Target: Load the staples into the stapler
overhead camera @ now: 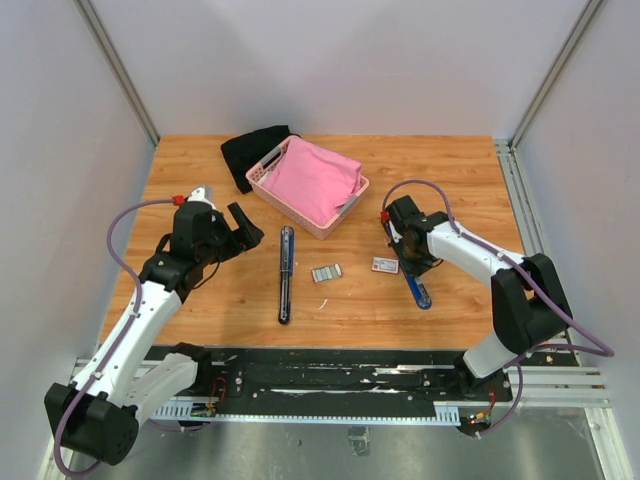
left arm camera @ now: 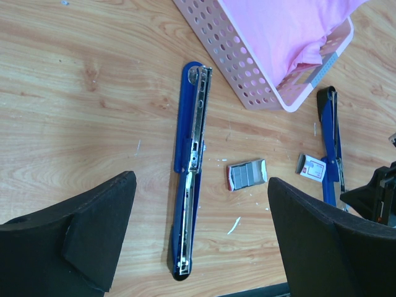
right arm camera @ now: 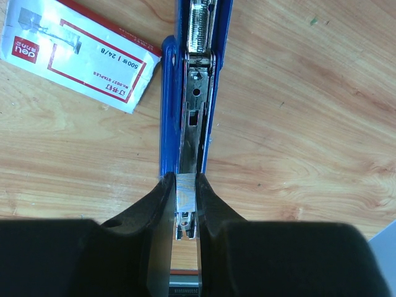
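Note:
Two blue staplers lie opened flat on the wooden table. One stapler point(overhead camera: 286, 273) is at centre, also in the left wrist view point(left arm camera: 192, 167). The other stapler point(overhead camera: 418, 290) lies under my right gripper point(overhead camera: 407, 262), its metal channel point(right arm camera: 197, 117) facing up. My right gripper point(right arm camera: 187, 185) is shut on a short silvery strip of staples point(right arm camera: 187, 193), held over the near end of that channel. A block of staples point(overhead camera: 326, 272) point(left arm camera: 247, 174) lies between the staplers. The white carton with red print point(overhead camera: 385, 265) point(right arm camera: 80, 55) lies beside the right stapler. My left gripper point(overhead camera: 240, 228) point(left arm camera: 201, 192) is open and empty to the left of the centre stapler's far end.
A pink perforated basket point(overhead camera: 262, 178) point(left arm camera: 260, 68) holding pink cloth stands at the back centre. A black cloth point(overhead camera: 252, 150) lies behind it. White walls enclose the table on three sides. Small white scraps point(left arm camera: 234, 225) lie on the wood.

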### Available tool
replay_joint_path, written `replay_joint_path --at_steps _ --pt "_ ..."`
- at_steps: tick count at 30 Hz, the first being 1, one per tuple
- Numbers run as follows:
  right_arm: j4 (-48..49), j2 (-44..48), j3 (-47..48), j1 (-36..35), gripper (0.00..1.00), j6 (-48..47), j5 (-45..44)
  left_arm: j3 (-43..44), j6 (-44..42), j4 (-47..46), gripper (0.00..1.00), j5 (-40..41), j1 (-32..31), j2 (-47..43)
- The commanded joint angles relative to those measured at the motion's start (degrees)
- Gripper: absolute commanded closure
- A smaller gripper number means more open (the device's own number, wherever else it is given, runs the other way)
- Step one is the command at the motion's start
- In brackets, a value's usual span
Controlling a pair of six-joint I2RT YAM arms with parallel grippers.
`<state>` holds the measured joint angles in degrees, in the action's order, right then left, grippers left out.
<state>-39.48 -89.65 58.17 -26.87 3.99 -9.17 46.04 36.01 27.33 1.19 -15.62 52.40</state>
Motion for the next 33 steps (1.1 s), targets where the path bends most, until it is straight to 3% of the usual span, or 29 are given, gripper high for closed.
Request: replay_joint_path --at_steps 1,33 --pt "-1.78 1.4 0.41 1.52 0.86 -0.56 0.17 -0.07 -0.68 -0.52 0.08 -0.18 -0.28 -0.46" --pt "-2.01 -0.07 0.47 2.69 0.87 -1.18 1.31 0.01 -0.68 -0.74 0.08 -0.07 -0.22 -0.28"
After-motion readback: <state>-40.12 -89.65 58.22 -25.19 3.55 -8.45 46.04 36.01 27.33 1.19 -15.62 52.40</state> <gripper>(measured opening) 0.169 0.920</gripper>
